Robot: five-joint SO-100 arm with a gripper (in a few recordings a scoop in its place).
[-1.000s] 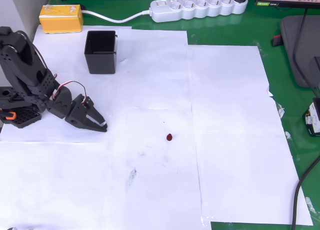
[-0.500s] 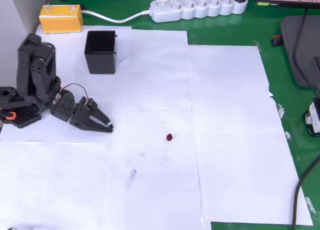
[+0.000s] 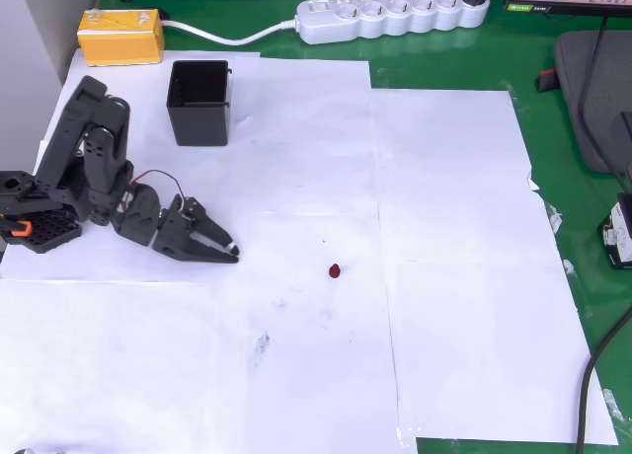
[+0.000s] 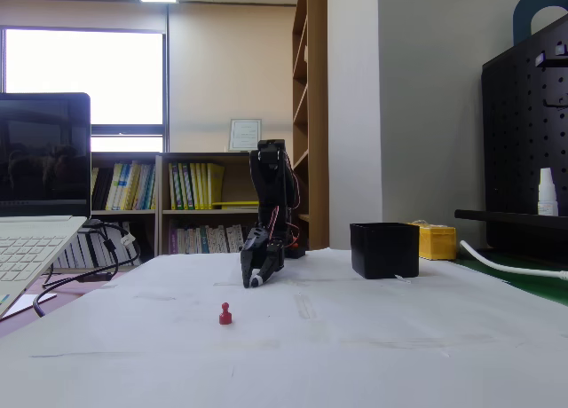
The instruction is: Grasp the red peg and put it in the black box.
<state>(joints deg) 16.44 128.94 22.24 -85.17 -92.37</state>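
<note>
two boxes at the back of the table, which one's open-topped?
The small square black plastic box: the overhead view looks straight down into its hollow inside. The yellow rectangular box beside it shows a closed top face.

Landmark: black box (image 3: 198,102), overhead view. Yellow box (image 3: 120,36) up-left of it; power strip (image 3: 393,16) up-right, along table (image 3: 444,67) top edge. Arm base (image 3: 35,217) below-left of box; gripper (image 3: 226,249) below it, low over paper sheets (image 3: 444,227). Red peg (image 3: 335,270) lies on paper, below-right of box, right of gripper, apart from both.
</note>
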